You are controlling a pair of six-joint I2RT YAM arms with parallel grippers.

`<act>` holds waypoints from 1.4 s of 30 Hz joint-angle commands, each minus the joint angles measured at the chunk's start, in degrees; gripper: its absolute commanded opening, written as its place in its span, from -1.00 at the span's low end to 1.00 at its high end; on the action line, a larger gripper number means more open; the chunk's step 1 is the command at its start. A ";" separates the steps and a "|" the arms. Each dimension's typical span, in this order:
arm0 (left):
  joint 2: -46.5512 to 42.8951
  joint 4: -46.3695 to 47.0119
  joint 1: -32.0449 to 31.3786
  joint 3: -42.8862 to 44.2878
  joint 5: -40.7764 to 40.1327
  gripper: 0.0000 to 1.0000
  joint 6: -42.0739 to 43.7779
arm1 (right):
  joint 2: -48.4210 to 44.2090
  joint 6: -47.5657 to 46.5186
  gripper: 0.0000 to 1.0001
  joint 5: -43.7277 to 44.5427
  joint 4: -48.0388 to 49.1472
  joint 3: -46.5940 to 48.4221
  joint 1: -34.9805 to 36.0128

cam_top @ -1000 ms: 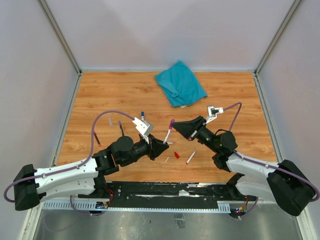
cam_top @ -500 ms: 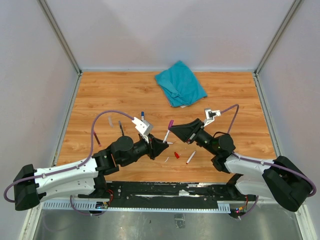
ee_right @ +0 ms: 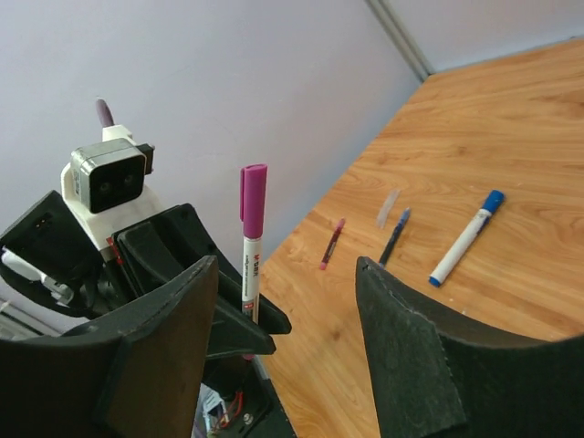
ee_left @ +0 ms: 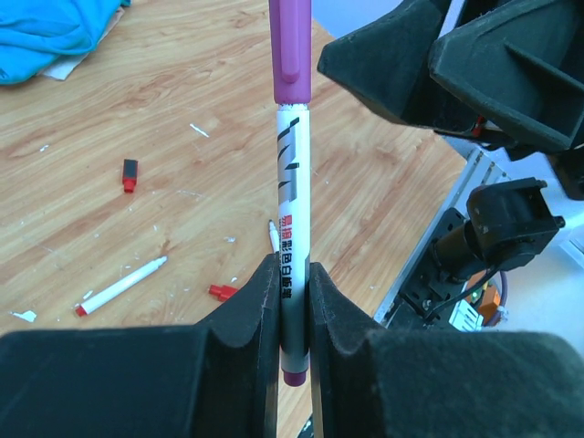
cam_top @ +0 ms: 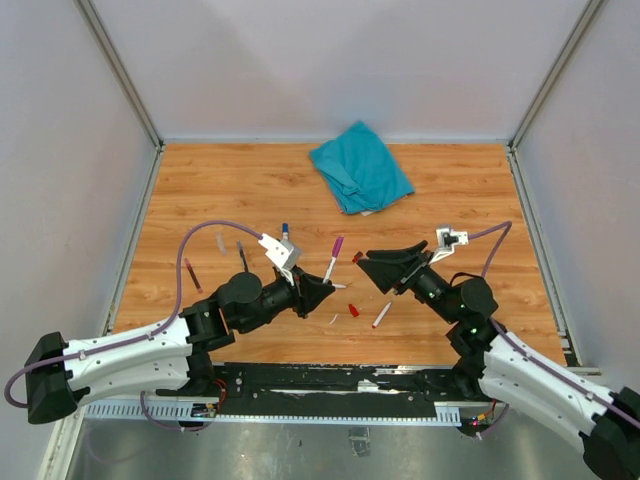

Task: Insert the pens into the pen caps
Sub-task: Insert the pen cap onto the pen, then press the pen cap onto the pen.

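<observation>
Purple-capped pen [ee_left: 291,228] pinched upright in left gripper [ee_left: 292,287]; right gripper [cam_top: 362,265] spread wide.
Left wrist view: white printed barrel is clamped low between two matte black pads, with the purple cap [ee_left: 290,46] seated on top. A small red cap [ee_left: 219,292] and a red-tipped pen [ee_left: 120,286] are seen lying on the wood-grain bench [cam_top: 200,190]. The right wrist view shows a blue-capped pen [ee_right: 467,237], a dark pen [ee_right: 394,235] and a thin red pen [ee_right: 332,243] flat on the bench. Top view: both arms are stretched low, grippers facing each other, apart. A crumpled teal cloth [cam_top: 360,165] is seen at the far side.
</observation>
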 commanded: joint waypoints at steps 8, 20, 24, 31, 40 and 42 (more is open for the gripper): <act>-1.54 1.72 -0.51 1.27 1.33 -0.99 2.13 | -5.46 -16.28 0.34 5.98 -47.27 20.85 -0.65; -2.25 1.80 -0.44 1.09 1.83 -0.99 1.84 | 5.75 -15.72 0.51 -12.26 -36.34 29.71 -4.22; -2.41 2.43 -0.52 1.08 2.44 -0.99 1.82 | 8.82 -14.00 0.51 -13.41 -32.51 30.14 -4.23; -2.55 3.04 -0.50 1.26 3.56 -0.99 2.08 | 12.87 -12.04 0.38 -17.36 -27.42 31.07 -4.20; -2.63 3.35 -0.47 1.00 3.92 -0.99 1.99 | 15.12 -10.06 0.14 -18.98 -23.61 30.53 -4.20; -2.69 3.40 -0.50 1.08 3.88 -0.99 2.03 | 15.54 -10.01 0.06 -19.09 -23.63 30.69 -4.17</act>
